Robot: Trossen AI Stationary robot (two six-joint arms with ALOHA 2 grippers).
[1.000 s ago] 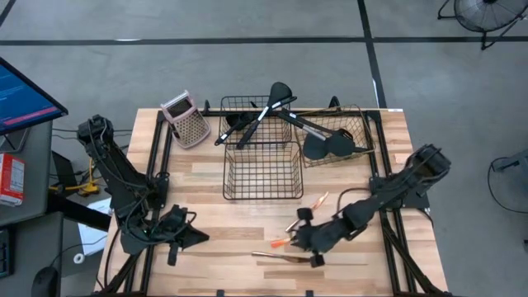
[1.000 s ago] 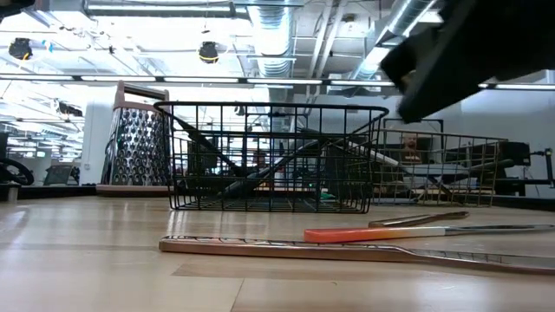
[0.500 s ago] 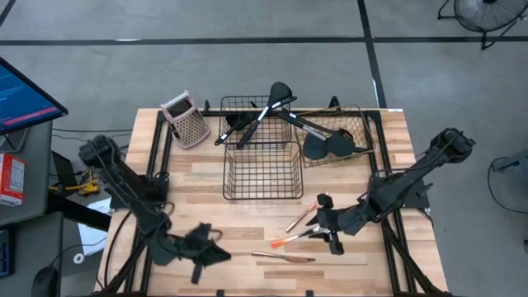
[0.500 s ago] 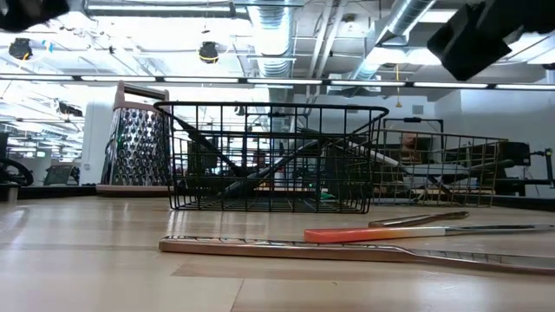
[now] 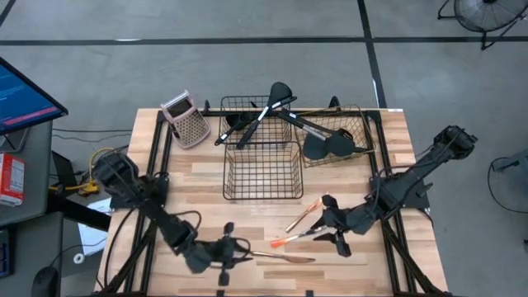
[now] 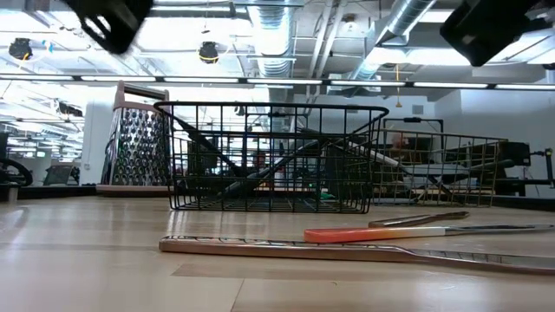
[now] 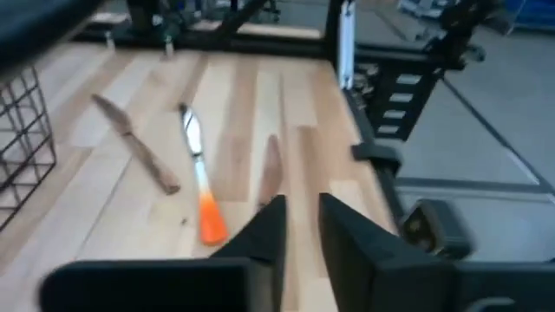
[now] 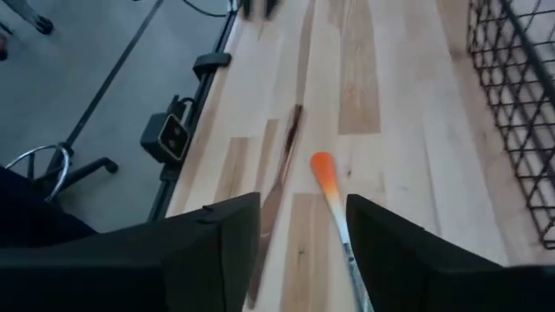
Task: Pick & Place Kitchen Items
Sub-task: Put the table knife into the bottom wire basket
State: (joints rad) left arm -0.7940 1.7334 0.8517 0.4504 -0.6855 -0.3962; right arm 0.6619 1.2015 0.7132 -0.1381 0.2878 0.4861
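Three thin utensils are left loose on the counter [image 5: 206, 177] in front of the baskets: an orange-handled utensil [image 5: 285, 241], a copper-handled piece [image 5: 285, 257] nearer the front edge, and another copper piece [image 5: 304, 214] angled toward the right-hand wire basket. The black ladles and spatulas [image 5: 285, 115] already sit across the rear baskets. The right gripper [image 5: 332, 231] hovers just beside the orange one, fingers apart and holding nothing. The left gripper [image 5: 227, 254] is near the copper piece's handle end, fingers only slightly parted, nothing between them. My worry is that these pieces lie flat and thin, so fingers could skid off or nudge a neighbor, and both arms working this close might bump each other.
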